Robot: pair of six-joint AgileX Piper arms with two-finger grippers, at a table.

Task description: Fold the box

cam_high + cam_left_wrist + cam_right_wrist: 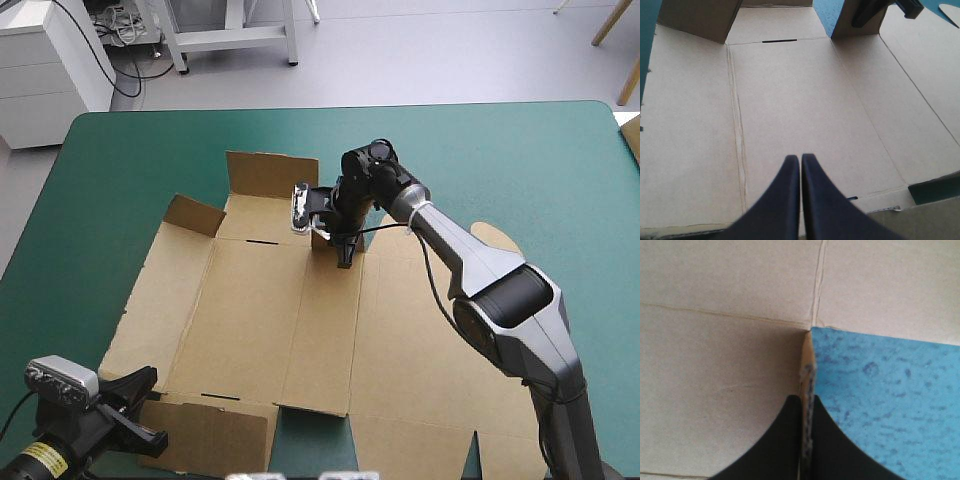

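Teal-green cover: one box, two hands

High up, looking down on the whole box. Low at its near edge, looking across. Very close on a raised flap, seen in all three.

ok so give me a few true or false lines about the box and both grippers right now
1. The right gripper is shut on a raised flap at the far side of the box. True.
2. The box is a finished tray with every wall up. False: most of it lies flat on the table.
3. The left gripper is wide open. False: it is shut.
4. The left gripper is over the box's near left corner. True.
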